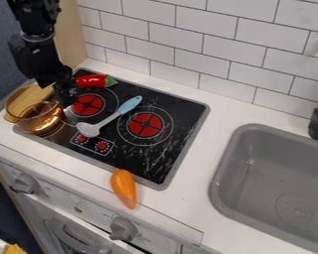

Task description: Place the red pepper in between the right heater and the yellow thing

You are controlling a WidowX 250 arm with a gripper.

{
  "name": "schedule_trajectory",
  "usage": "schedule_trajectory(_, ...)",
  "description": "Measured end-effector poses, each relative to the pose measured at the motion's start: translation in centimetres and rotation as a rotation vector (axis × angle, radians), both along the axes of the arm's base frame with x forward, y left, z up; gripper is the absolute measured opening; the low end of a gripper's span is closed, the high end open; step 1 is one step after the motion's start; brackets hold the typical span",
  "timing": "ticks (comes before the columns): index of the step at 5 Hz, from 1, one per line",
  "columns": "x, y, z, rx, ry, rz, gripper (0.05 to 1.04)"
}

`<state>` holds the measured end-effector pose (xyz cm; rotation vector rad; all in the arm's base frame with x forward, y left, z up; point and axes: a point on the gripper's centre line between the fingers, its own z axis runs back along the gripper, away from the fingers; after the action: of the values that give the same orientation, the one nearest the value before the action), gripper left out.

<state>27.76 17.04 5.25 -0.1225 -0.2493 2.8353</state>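
From my end, the gripper [64, 94] hangs over the back left part of the black stovetop [188, 130], between the amber see-through pot [43, 122] and the red pepper [92, 81]. I can't tell from here whether its jaws are spread or pressed together, or whether they have hold of anything. The pepper lies near the stovetop's back left corner, behind the left burner [89, 105], its green stem end pointing right and its other end right by the gripper. The pot sits at the stovetop's left edge, with a yellow thing [24, 100] at it, partly seen through the glass; I can't make out whether that is inside or behind. A spoon [129, 104] with a blue handle lies slantwise between the left burner and the right burner [145, 124]. Out front, an orange carrot [123, 188] crosses the stovetop's edge onto the white bench [182, 211], and the grey sink [271, 173] is over to the right
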Motion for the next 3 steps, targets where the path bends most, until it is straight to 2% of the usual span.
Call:
schedule_trajectory(1,-0.2,-0.1,-1.1,-0.016,0.029,0.004,1.001)
schedule_trajectory(2,1.5,0.1,-1.5,0.007,0.078,-0.011,1.001)
schedule_trajectory(3,3.6,0.3,-1.5,0.034,0.125,-0.079,1.001)
